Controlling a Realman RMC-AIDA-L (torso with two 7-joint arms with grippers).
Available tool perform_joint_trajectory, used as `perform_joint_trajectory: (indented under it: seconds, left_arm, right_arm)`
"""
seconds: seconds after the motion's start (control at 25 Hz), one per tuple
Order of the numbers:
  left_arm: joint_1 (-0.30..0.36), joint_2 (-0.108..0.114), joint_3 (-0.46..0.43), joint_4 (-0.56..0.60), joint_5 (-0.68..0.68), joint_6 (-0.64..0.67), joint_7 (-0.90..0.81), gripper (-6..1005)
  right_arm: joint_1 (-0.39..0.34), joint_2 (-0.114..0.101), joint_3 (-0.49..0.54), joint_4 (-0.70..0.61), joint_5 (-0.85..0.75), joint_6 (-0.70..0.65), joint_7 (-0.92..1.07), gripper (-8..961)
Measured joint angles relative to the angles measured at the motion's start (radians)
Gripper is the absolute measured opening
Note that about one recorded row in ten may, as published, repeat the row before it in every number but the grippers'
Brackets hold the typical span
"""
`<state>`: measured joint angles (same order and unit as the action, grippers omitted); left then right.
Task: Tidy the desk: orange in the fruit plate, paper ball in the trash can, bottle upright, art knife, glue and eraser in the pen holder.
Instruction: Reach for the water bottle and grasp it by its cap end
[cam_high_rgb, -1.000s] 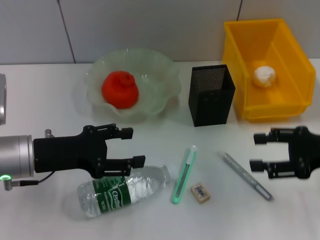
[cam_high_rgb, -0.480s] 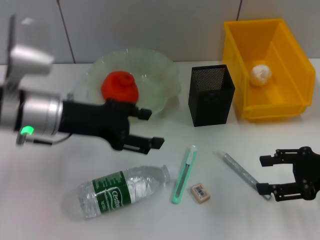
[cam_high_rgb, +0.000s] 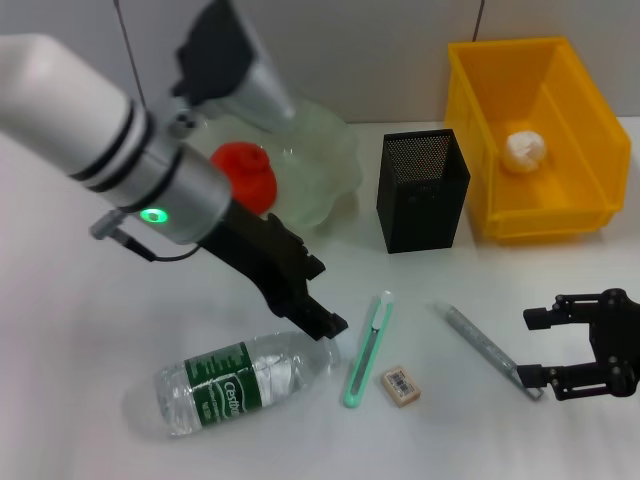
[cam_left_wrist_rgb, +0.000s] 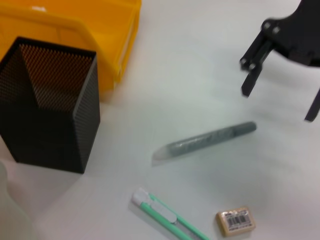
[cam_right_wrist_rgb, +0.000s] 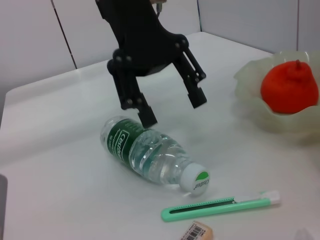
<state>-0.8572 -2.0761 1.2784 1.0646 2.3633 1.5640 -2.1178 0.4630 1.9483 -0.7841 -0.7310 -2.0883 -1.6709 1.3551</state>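
Since a second ago, your left gripper (cam_high_rgb: 305, 290) has been swinging from level to steeply downward, and it is now hanging just above the neck end of the bottle (cam_high_rgb: 243, 380), jaws apart and empty. I judge you are preparing to set the bottle upright; it is lying on its side on the tabletop (cam_high_rgb: 90, 340). Your right gripper (cam_high_rgb: 560, 345) has been dropping back and is now waiting with jaws apart, touching or just beside the near end of the glue (cam_high_rgb: 490, 350); I cannot tell which. The left arm is hiding part of the orange (cam_high_rgb: 250, 175) in the fruit plate (cam_high_rgb: 335, 160).
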Motion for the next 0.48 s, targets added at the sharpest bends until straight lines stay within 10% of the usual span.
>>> perform_joint_trajectory:
  seconds: [0.48]
  left_arm:
    - [-0.046, -0.004, 0.286, -0.057, 0.064, -0.154, -0.223, 814]
  right_arm:
    - [0.002, 0.002, 0.002, -0.019, -0.001, -0.002, 0.001, 760]
